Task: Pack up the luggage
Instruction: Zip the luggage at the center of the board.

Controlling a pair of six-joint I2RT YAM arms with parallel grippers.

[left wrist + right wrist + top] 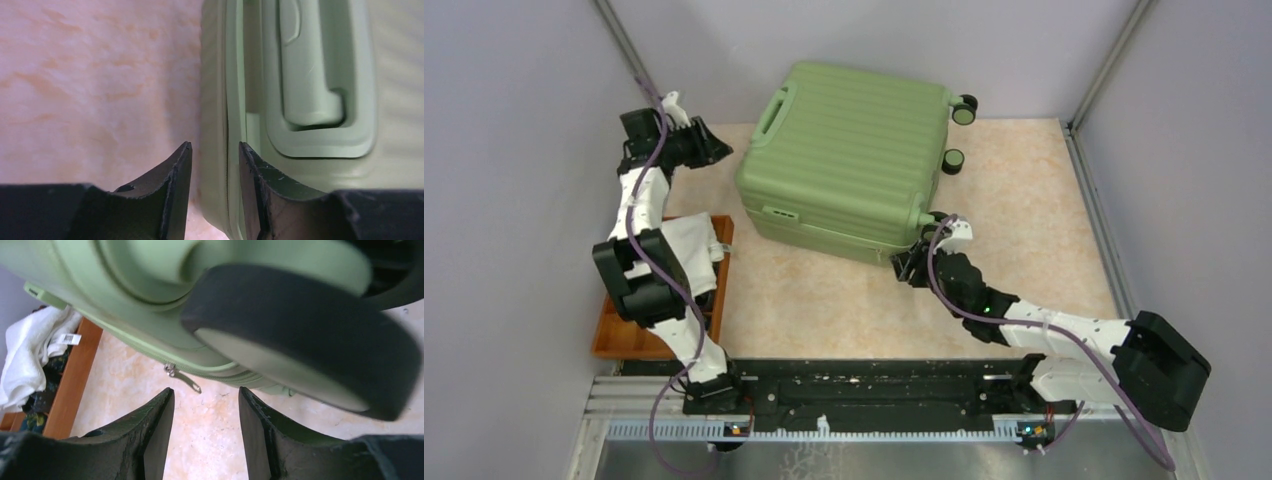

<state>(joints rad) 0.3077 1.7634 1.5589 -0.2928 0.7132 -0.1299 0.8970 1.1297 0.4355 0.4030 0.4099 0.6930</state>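
The marbled bench [1024,220] carries a light-green suitcase [849,150], lying flat and closed at the far middle, with its wheels to the right and a handle [771,112] on its left side. A wooden tray [614,340] sits at the near left, with a white cloth [694,240] in it. The left pincer [712,148] hovers just beside the suitcase's left side, fingers partly apart, holding nothing. The right pincer [911,265] is at the near right corner, likewise partly open and empty, close to a black wheel [300,335]. A zipper pull [181,377] hangs from the seam.
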